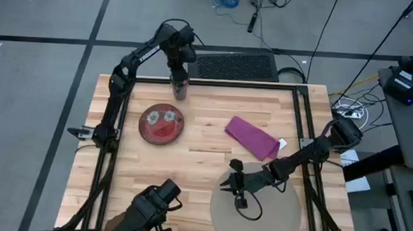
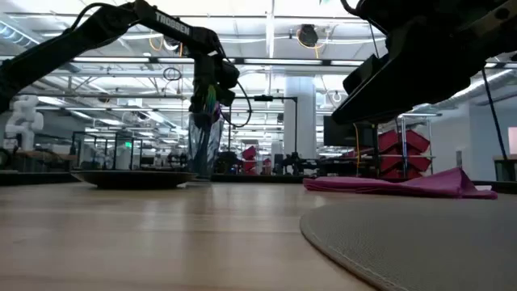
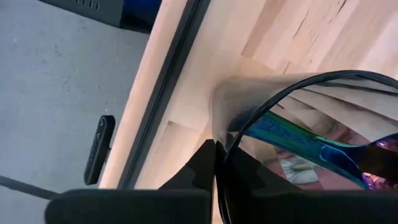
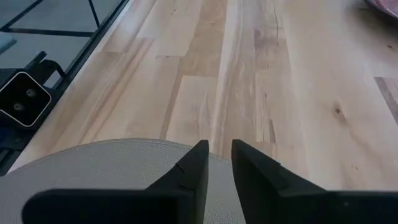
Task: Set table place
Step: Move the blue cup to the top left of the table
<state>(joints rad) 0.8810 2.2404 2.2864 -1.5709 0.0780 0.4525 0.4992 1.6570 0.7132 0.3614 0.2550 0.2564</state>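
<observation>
1. The surface [image 1: 212, 140] is a big top of pale wood planks with a black metal rail around it; it fills the middle of the high view.
2. The left end effector [image 1: 179, 77] is at the far edge of the surface; it is clenched on the rim of a clear glass [image 1: 179, 88]; the glass stands upright on the wood.
3. In the left wrist view a shiny blue-green and purple piece of cutlery [image 3: 292, 140] lies inside the glass; I cannot tell if it is a fork, a knife or a spoon.
4. A red plate [image 1: 161, 124] sits on the wood near the glass, on the left side; it has pale marks on it.
5. A purple cloth [image 1: 251, 138] lies on the wood to the right of the plate, well apart from it.
6. A round beige mat [image 1: 258, 214] lies at the near edge.
7. The right end effector [image 1: 238, 184] hangs over the far edge of the mat; its fingers are almost closed, with only a thin gap, and grasp nothing.
</observation>
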